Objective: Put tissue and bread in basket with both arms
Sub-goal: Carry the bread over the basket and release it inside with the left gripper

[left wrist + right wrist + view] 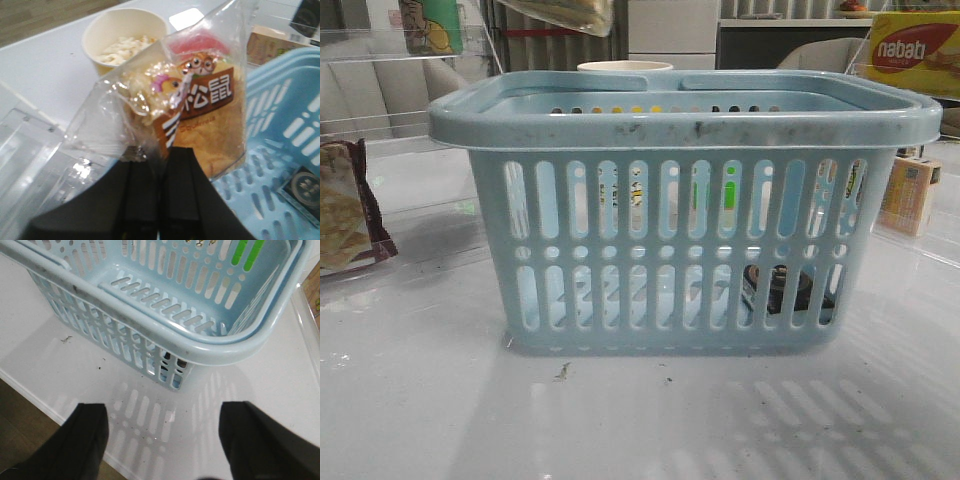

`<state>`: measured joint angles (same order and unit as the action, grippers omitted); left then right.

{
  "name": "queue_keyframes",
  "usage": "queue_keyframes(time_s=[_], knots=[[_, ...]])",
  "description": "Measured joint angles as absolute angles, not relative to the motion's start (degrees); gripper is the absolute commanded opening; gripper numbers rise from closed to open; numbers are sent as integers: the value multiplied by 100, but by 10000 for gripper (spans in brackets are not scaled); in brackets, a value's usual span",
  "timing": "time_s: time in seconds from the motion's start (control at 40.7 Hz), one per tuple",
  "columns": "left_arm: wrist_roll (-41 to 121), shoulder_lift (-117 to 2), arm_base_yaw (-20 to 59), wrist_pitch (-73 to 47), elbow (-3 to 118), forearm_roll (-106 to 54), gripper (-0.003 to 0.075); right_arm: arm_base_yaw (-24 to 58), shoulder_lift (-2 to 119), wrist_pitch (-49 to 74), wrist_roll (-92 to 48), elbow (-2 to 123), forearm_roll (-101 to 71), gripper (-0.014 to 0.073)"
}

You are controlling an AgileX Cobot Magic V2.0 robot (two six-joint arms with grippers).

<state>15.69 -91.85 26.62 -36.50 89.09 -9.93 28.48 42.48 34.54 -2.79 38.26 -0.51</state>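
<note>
Left jaws (159, 165) pinch the bread (200, 110) above the basket (280, 150); right jaws (162, 440) gape empty.

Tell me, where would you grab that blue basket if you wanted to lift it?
By a folding handle, probably, coming straight down from above. Both handles lie flat along the basket's broad rim, so a handle must be tipped up first. Failing that, pinch the rim itself; the slotted walls below look thin and flexible.
</note>
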Motion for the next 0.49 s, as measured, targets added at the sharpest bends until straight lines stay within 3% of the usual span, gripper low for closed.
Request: queue_keyframes(time_s=[0.27,0.491], knots=[[1654,-9185,3245,-3846,8909,-993,115,2848,4248,3454,-279,3826,-51,561],[1663,-9185,3287,-3940,8868,-993,395,2848,4248,3454,-279,3826,-51,561]])
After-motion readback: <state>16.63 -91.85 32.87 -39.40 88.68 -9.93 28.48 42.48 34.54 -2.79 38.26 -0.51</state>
